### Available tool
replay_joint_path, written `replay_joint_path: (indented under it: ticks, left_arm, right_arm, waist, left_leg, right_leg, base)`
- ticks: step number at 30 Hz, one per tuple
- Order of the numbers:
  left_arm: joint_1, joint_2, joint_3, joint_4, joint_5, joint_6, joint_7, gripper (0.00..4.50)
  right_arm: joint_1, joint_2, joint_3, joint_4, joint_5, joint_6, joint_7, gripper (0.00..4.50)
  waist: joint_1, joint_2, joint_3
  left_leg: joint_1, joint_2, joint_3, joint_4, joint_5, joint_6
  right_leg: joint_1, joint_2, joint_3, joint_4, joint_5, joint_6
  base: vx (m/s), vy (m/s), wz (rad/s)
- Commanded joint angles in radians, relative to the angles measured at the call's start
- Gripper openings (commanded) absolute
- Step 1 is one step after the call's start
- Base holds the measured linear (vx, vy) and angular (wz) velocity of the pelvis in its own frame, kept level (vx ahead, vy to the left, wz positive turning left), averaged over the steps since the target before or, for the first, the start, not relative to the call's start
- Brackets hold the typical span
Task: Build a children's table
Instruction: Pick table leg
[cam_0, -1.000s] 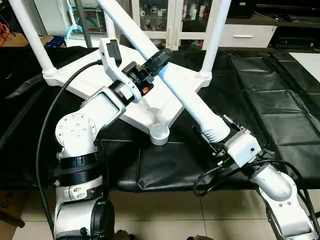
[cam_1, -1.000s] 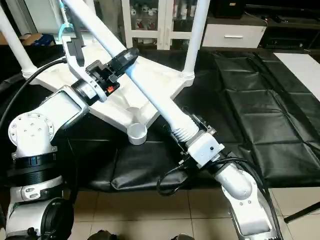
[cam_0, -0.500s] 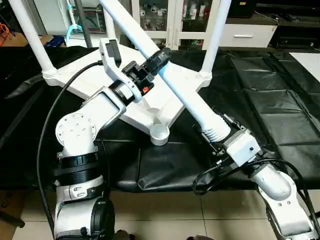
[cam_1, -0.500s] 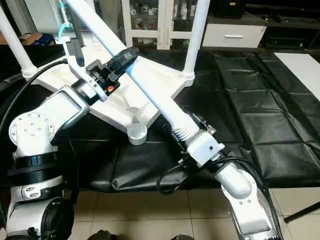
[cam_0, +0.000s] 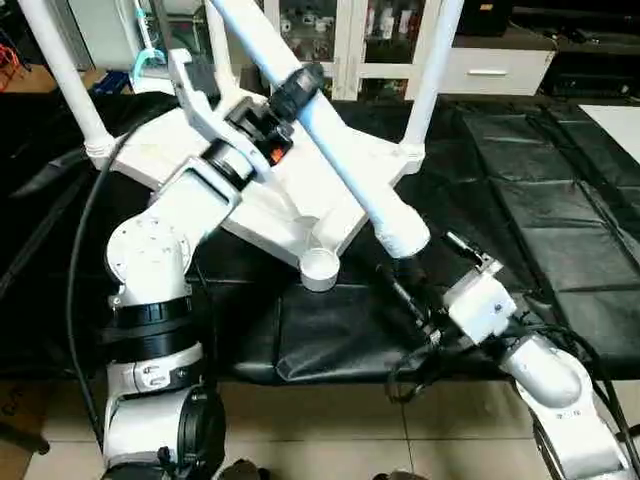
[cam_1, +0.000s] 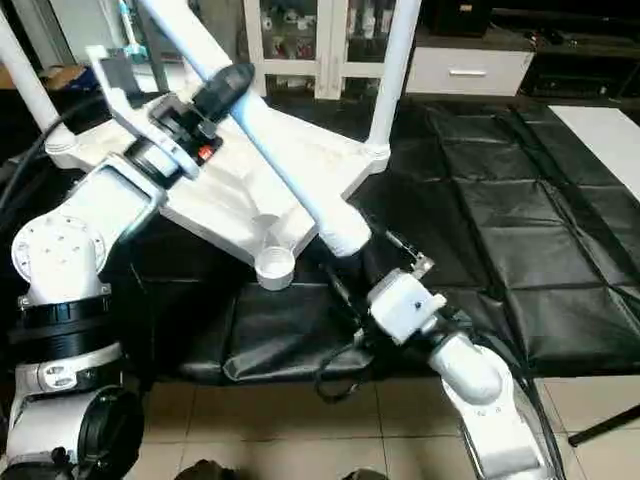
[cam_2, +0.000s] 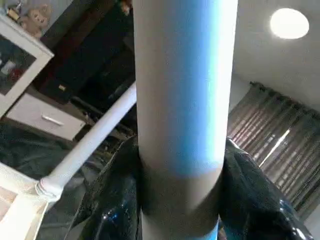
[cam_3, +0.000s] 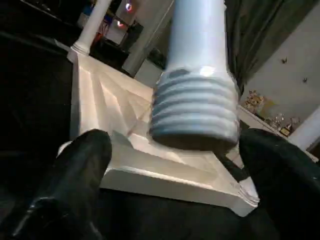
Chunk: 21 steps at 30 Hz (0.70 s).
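- Head camera, left eye: a square white plastic table top (cam_0: 300, 190) lies upside down on a black padded mat (cam_0: 560, 200), its ribbed underside facing up. White tube legs stand upright in its corners, one at the far left corner (cam_0: 65, 75) and one at the far right corner (cam_0: 430, 75). The round socket at the near corner (cam_0: 320, 268) is empty.
- A long tapered white tube leg (cam_0: 320, 140) slants across the top, its threaded lower end hanging in the air just beside the near corner. The left gripper (cam_0: 297, 92) has its black fingers clamped round this leg partway up.
- The right gripper (cam_0: 412, 292) sits just below the leg's lower end, its two black fingers spread wide and apart from the leg, holding nothing.
- Head camera, right eye: a white glass-door cabinet (cam_1: 310, 40) stands behind the table.
- Left wrist camera: the slanted leg runs straight up between the two glossy black fingers (cam_2: 115, 200), which press against it on both sides.
- Right wrist camera: the ribbed threaded end of the leg (cam_3: 196, 112) hangs above and between the two widely parted black fingers (cam_3: 80, 165), touching neither; the white top lies beyond it.
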Motion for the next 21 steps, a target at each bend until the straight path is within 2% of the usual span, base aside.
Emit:
replay_joint_path:
  ticks: [1,6,10,13,14,15,16,17,18,19,21]
  left_arm:
    - [-0.031,0.004,0.008,-0.015,-0.019,-0.019,-0.023,1.77]
    - [-0.038,0.018,0.016,-0.025,-0.059,-0.025,-0.08,1.77]
    - [-0.035,0.026,0.009,-0.034,-0.066,-0.02,-0.097,1.77]
    - [-0.031,0.031,0.004,-0.037,-0.073,-0.018,-0.112,1.77]
    - [-0.027,0.037,-0.005,-0.037,-0.071,-0.022,-0.121,1.77]
    - [-0.023,0.044,-0.013,-0.037,-0.062,-0.028,-0.13,1.77]
    - [-0.023,0.044,-0.013,-0.037,-0.062,-0.028,-0.13,1.77]
    - [-0.021,0.05,-0.022,-0.035,-0.044,-0.036,-0.133,1.77]
    - [-0.019,0.065,-0.048,-0.027,0.007,-0.053,-0.13,1.77]
    - [-0.016,0.081,-0.082,-0.017,0.069,-0.076,-0.13,1.77]
    - [-0.014,0.103,-0.132,-0.007,0.155,-0.109,-0.125,1.77]
  right_arm:
    - [0.015,0.005,-0.01,-0.015,-0.012,0.009,-0.018,4.5]
    - [0.067,0.037,-0.048,0.01,-0.025,0.078,-0.094,4.5]
    - [0.086,0.055,-0.084,0.026,0.004,0.097,-0.125,4.5]
    - [0.081,0.044,-0.113,0.017,0.064,0.069,-0.105,4.5]
    - [0.087,0.026,-0.122,-0.015,0.105,0.074,-0.071,4.5]
    - [0.096,0.012,-0.13,-0.05,0.156,0.088,-0.038,4.5]
    - [0.096,0.012,-0.13,-0.05,0.156,0.088,-0.038,4.5]
    - [0.106,0.001,-0.134,-0.083,0.195,0.107,-0.01,4.5]
    - [0.119,-0.019,-0.132,-0.129,0.221,0.124,0.021,4.5]
    - [0.126,-0.036,-0.129,-0.169,0.237,0.145,0.043,4.5]
    - [0.113,-0.048,-0.122,-0.213,0.251,0.187,0.058,4.5]
  waist:
    - [0.0,-0.016,-0.078]
    - [0.0,-0.015,-0.077]
    - [-0.003,-0.016,-0.074]
    - [-0.004,-0.017,-0.074]
    - [-0.003,-0.015,-0.074]
    - [-0.003,-0.016,-0.074]
    - [-0.002,-0.016,-0.074]
    - [-0.001,-0.016,-0.074]
    - [-0.001,-0.016,-0.074]
    - [-0.001,-0.012,-0.074]
    - [-0.001,-0.012,-0.076]
  left_leg:
    - [0.016,-0.003,0.003,-0.082,-0.313,0.024]
    - [0.021,-0.003,0.004,-0.083,-0.338,0.018]
    - [0.02,-0.004,0.003,-0.085,-0.364,0.011]
    - [0.021,-0.005,0.003,-0.084,-0.372,0.014]
    - [0.023,-0.005,0.003,-0.084,-0.375,0.017]
    - [0.021,-0.004,0.002,-0.084,-0.371,0.019]
    - [0.022,-0.003,0.002,-0.084,-0.372,0.022]
    - [0.018,-0.003,0.001,-0.085,-0.364,0.025]
    - [0.018,-0.003,0.001,-0.085,-0.364,0.025]
    - [0.019,-0.001,0.0,-0.086,-0.363,0.026]
    - [0.017,0.0,-0.002,-0.087,-0.342,0.023]
  right_leg:
    - [0.044,-0.016,0.014,-0.082,-0.357,-0.113]
    - [0.038,-0.015,0.014,-0.085,-0.379,-0.119]
    - [0.039,-0.015,0.012,-0.088,-0.41,-0.097]
    - [0.037,-0.016,0.011,-0.093,-0.446,-0.076]
    - [0.037,-0.015,0.01,-0.093,-0.449,-0.074]
    - [0.038,-0.014,0.011,-0.094,-0.44,-0.072]
    - [0.037,-0.014,0.012,-0.094,-0.436,-0.071]
    - [0.041,-0.014,0.011,-0.092,-0.426,-0.072]
    - [0.041,-0.014,0.011,-0.092,-0.426,-0.072]
    - [0.04,-0.014,0.013,-0.092,-0.42,-0.067]
    - [0.043,-0.015,0.015,-0.09,-0.407,-0.06]
  base:
    - [0.0,0.0,0.0]
    - [0.0,0.0,0.0]
    - [0.0,0.0,0.0]
    - [0.0,0.0,0.0]
    - [0.0,0.0,0.0]
    - [0.0,0.0,0.0]
    - [0.0,0.0,0.0]
    - [0.0,0.0,0.0]
    - [0.0,0.0,0.0]
    - [0.0,0.0,0.0]
    - [0.0,0.0,0.0]
